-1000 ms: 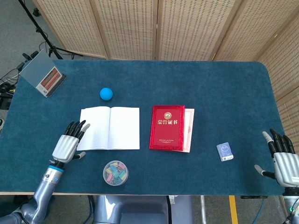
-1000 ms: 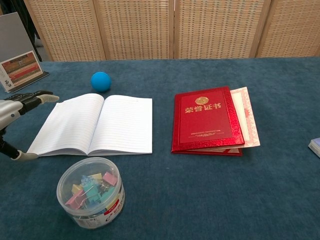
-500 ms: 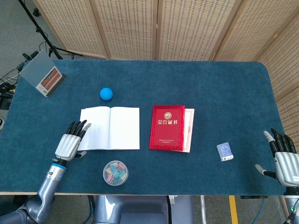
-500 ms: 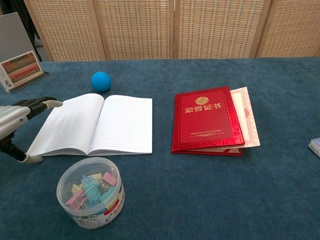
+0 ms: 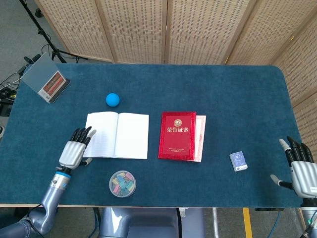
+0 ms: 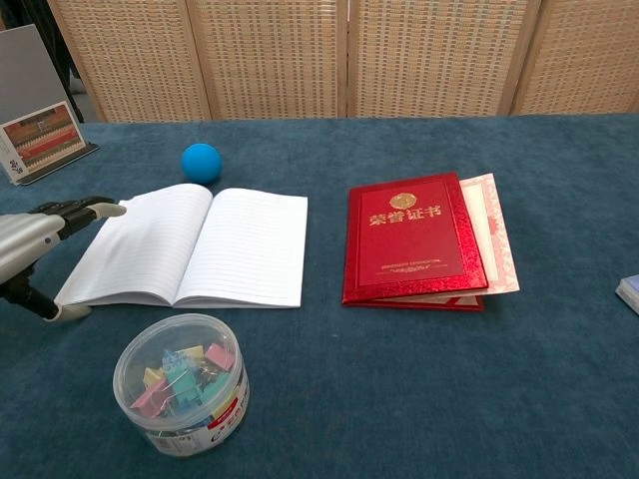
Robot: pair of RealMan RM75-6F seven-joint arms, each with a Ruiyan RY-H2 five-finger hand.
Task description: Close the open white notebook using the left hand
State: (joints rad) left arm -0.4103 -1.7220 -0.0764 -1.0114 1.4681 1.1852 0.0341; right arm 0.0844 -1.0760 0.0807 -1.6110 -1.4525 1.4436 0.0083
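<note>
Lying flat and fully open, the white lined paper notebook (image 5: 118,142) awaits closing, the left hand (image 5: 74,151) at its left edge, fingers extended, holding nothing.

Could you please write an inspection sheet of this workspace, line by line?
Surface: blue felt table, flat.
Job's things: white notebook lies open.
Clutter: blue ball; red certificate book; tub of clips; small card box; photo stand.
Hands: left hand at the notebook's left edge, holding nothing; right hand idle, fingers apart.
Cables: some on the floor, far left.
Surroundings: woven screens behind.
</note>
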